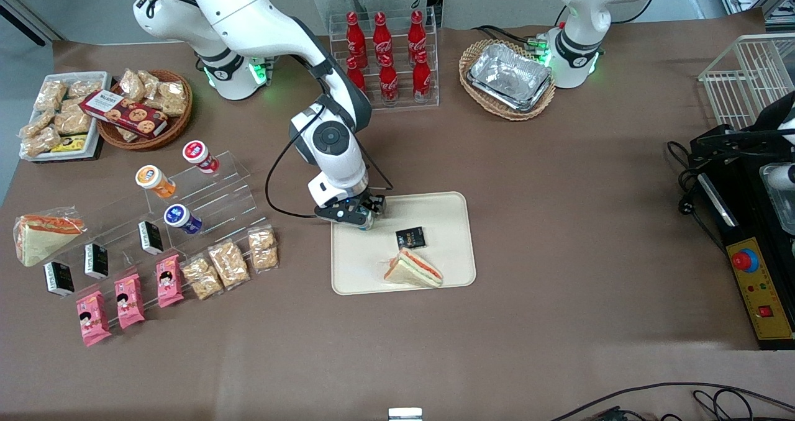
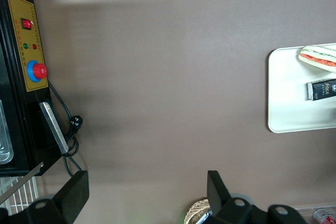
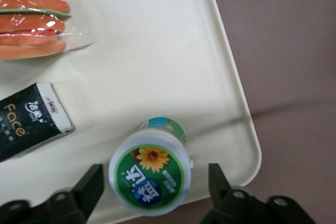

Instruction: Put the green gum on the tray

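From the front camera, my claw [image 1: 363, 217] is parked low over the tray [image 1: 435, 210], right at the corner nearest my own arm's base, and the green gum [image 1: 366, 221] is tucked just under it, mostly hidden by my wrist. Nearer the camera than my claw, on the same tray, there's a small black packet [image 1: 410, 238], and nearer still a wrapped sandwich [image 1: 413, 269]. Off toward my working end of the table sits a clear stepped rack [image 1: 205, 191] with an orange-lidded canister [image 1: 154, 181], a red-lidded one [image 1: 200, 156] and a blue-lidded one [image 1: 182, 218] on it. Farther from the camera than my claw is a rack of red cola bottles [image 1: 385, 58]. The parked arm's wrist cam doesn't catch my claw at all, just an edge of the tray [image 2: 283, 119] with the black packet [image 2: 321, 88] and a bit of the sandwich [image 2: 318, 57] on it. From my own wrist cam, my claw [image 3: 156, 182] has its fingers [image 3: 89, 184] spread apart, one on each side of the green gum [image 3: 150, 172] without touching it. The canister is standing upright on the tray [image 3: 157, 51] near its rounded corner, lid facing the lens, with the black packet [image 3: 29, 119] beside it and the sandwich [image 3: 34, 24] a bit past that.
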`<move>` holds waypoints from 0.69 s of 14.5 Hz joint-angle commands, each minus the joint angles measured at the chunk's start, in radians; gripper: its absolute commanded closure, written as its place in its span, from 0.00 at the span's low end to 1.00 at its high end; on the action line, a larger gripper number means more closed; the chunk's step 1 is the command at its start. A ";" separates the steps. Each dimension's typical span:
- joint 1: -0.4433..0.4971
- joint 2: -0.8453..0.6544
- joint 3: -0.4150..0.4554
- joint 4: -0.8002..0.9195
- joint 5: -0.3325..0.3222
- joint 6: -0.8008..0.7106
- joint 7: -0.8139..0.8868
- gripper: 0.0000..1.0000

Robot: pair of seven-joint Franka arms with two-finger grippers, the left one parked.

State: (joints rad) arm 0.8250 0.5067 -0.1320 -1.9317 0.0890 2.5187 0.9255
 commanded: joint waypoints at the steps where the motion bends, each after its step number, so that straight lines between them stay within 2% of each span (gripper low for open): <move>1: -0.007 0.004 -0.006 0.028 0.000 -0.021 -0.013 0.00; 3: -0.012 -0.007 -0.006 0.068 0.003 -0.104 -0.019 0.00; 6: -0.033 -0.026 -0.005 0.207 0.015 -0.344 -0.059 0.00; 10: -0.044 -0.062 -0.006 0.360 0.023 -0.558 -0.088 0.00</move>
State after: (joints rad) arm 0.7937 0.4626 -0.1377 -1.6845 0.0902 2.1113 0.8759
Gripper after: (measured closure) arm 0.000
